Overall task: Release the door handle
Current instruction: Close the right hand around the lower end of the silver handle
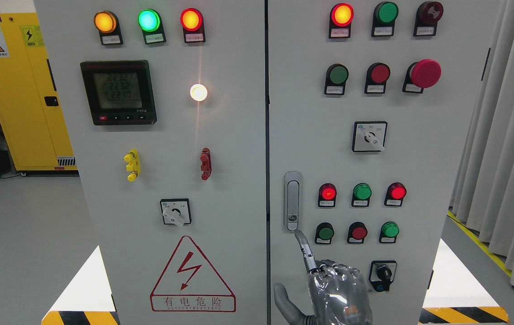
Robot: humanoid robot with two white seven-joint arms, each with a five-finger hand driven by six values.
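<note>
My right hand [329,289] sits just below the grey metal door handle [292,201] on the right cabinet door, index finger [304,250] pointing up near its base, holding nothing. I'd move my fingertip up and press the release at the handle's base, keeping clear of the green button [325,233] beside it.

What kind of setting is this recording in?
Likely an industrial electrical room or training lab: a grey control cabinet with indicator lamps, a high-voltage warning sign, and a yellow safety cabinet.
</note>
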